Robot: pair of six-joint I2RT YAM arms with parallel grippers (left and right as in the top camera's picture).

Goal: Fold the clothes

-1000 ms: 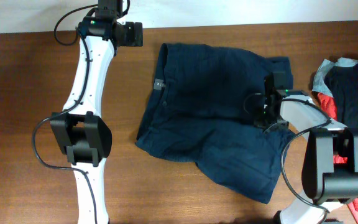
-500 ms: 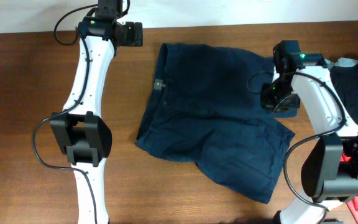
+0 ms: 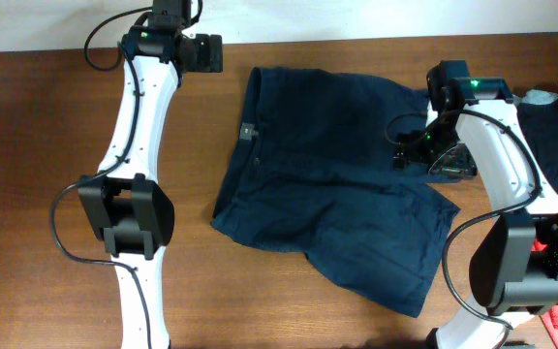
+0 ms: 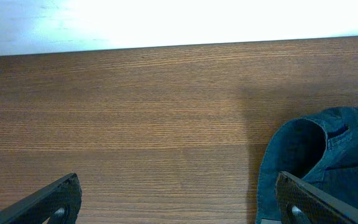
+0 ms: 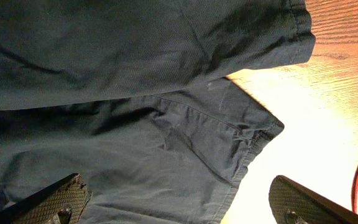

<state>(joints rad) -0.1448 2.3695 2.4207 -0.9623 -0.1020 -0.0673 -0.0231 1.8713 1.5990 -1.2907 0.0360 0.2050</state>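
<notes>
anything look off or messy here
The shorts lie skewed and rumpled, one leg slanting toward the near edge. A heap of other garments sits at the far right.

Of the one gripper (image 4: 176,186) in each wrist view we see only fingertips, spread wide; the bottom edge cuts off the rest. The right arm (image 3: 497,165) hides part of the shorts' (image 3: 327,174) right side. The heap (image 3: 555,136) runs off the right edge. We cannot read the waistband tag (image 3: 248,130).
</notes>
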